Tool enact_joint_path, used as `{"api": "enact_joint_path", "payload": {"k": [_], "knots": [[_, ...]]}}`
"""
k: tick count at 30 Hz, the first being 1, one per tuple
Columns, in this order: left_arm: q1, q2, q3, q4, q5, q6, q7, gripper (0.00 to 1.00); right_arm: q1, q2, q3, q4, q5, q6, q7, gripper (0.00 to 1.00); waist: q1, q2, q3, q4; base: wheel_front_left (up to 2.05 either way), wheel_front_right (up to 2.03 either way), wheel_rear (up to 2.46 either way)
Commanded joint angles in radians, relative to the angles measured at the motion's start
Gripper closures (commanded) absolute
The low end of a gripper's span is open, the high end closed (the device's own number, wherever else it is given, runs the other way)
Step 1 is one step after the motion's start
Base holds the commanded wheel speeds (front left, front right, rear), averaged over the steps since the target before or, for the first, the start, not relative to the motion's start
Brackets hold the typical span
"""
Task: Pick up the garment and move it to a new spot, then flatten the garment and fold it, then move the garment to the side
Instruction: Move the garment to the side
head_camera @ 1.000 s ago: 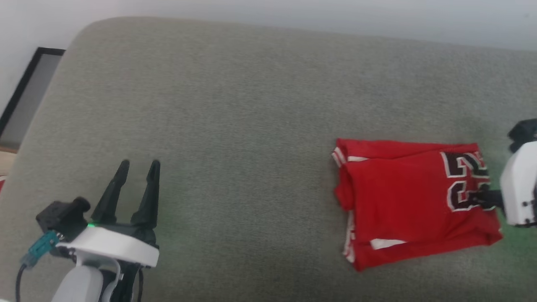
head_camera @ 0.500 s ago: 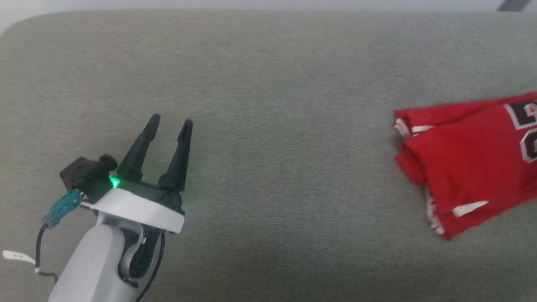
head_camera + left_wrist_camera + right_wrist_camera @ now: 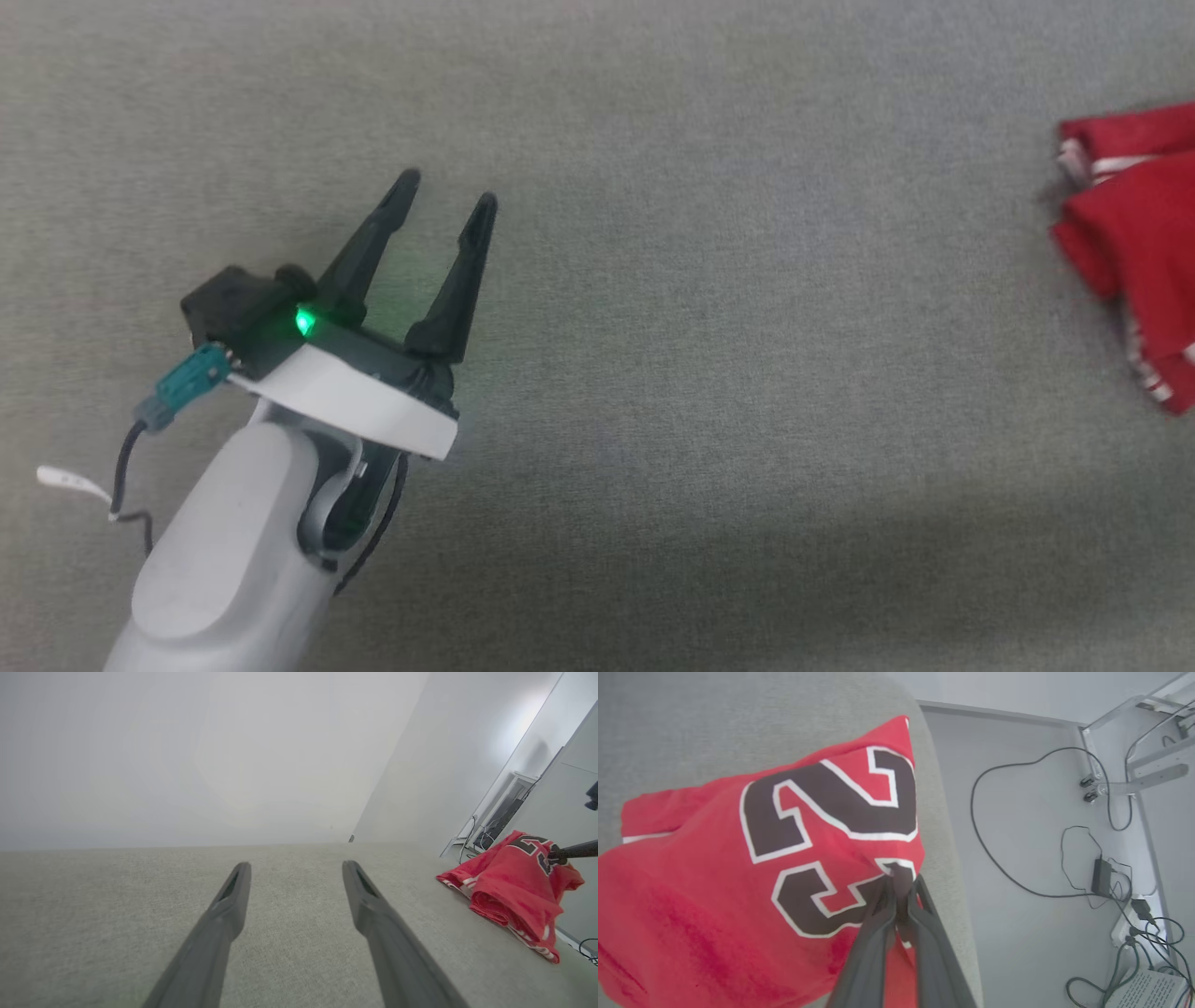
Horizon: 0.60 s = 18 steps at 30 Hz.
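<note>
The red jersey T-shirt with white-striped trim and a black-and-white chest number [image 3: 1134,243] lies folded into a compact bundle at the far right of the padded, grey fabric-covered worktop [image 3: 700,373]. Over the last second it has slid from right of centre to the very edge of the head view. The whole picture has shifted with it, so much of that is the head camera swinging, not proof of how far the shirt itself has travelled. The right gripper [image 3: 899,877], with its two long dark fingers, stays pinched tight on the cloth at the edge of the number. In the left wrist view that held edge rides above the surface while the rest of the bundle rests on it. The left gripper [image 3: 448,189] hangs spread wide and empty over bare fabric, well apart from the shirt. With the fold apparently done, this reads as the final move to the side. The worktop's edge and the grey floor [image 3: 1017,835] with its black cables [image 3: 994,770] lie just beyond, so overshooting seems the main risk.
</note>
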Motion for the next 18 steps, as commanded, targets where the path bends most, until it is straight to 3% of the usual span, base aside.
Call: {"api": "enact_joint_path", "payload": {"k": [1, 10, 18], "knots": [[-0.026, 0.004, -0.009, -0.001, -0.001, -0.002, -0.004, 0.0, -0.023, -0.004, -0.011, 0.023, -0.02, -0.002, -0.025, 1.0, 0.0, 0.0, 0.027, -0.016, 0.0, 0.0, 0.0], [-0.11, 0.003, -0.082, 0.011, 0.0, -0.002, -0.004, 0.0, -0.083, 0.023, -0.053, 0.168, -0.137, -0.002, -0.15, 1.0, 0.0, 0.0, 0.092, -0.011, 0.0, 0.0, 0.0], [-0.146, 0.006, -0.106, 0.016, -0.027, -0.002, -0.004, 0.0, -0.124, 0.091, -0.068, 0.304, -0.208, -0.002, -0.224, 1.0, 0.0, 0.0, 0.119, 0.011, 0.0, 0.0, 0.0]]}}
